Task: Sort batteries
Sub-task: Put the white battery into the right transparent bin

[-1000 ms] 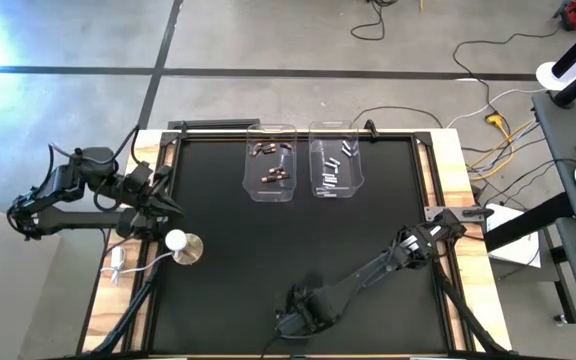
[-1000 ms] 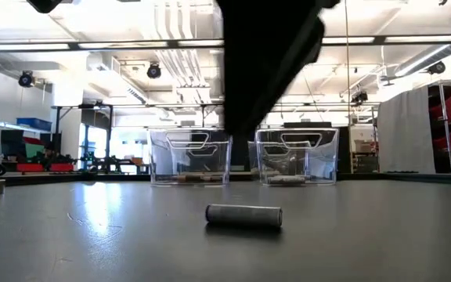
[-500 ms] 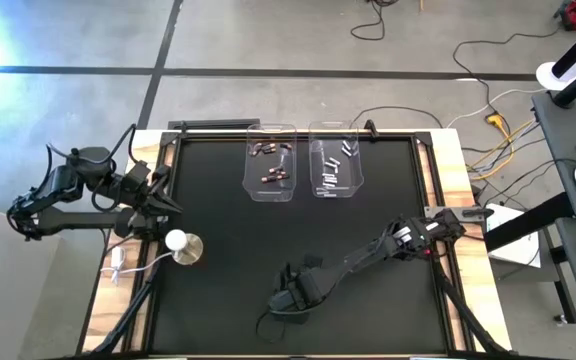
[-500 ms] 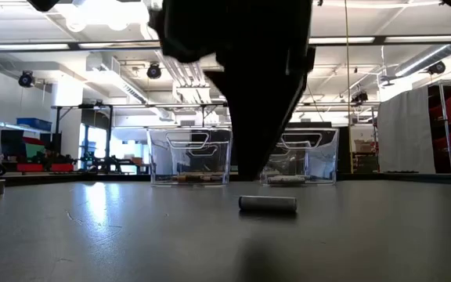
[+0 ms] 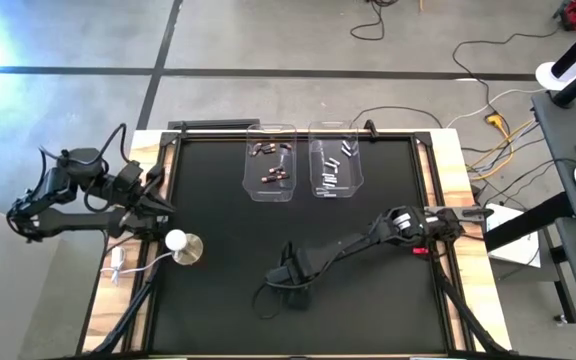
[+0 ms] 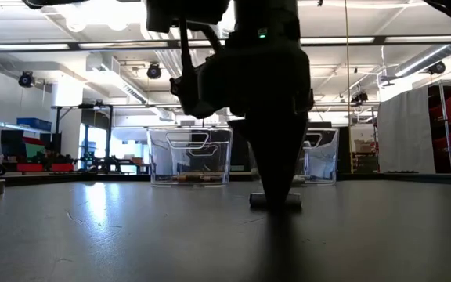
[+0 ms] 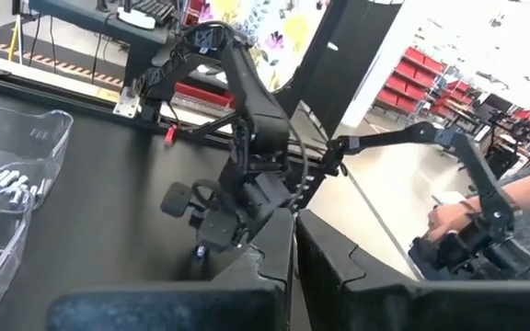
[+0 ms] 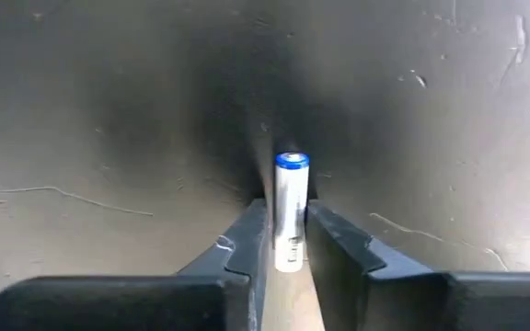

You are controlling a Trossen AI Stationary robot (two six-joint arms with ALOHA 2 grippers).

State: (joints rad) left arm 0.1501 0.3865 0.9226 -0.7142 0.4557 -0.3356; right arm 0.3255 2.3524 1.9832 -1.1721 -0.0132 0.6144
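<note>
Low on the black table (image 5: 208,250), the right gripper (image 8: 288,241) pinches a silvery-white battery (image 8: 291,210) lying on the mat. Beyond it stand two clear bins (image 5: 271,160) holding sorted batteries (image 5: 330,177). At the table's left edge, the left gripper (image 5: 158,196) waits, closed.

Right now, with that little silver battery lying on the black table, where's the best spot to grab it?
Around its middle, from straight above. The battery lies flat on the table, a slim cylinder, so fingers pressing its long sides should hold it steady. The right gripper already straddles it that way.
</note>
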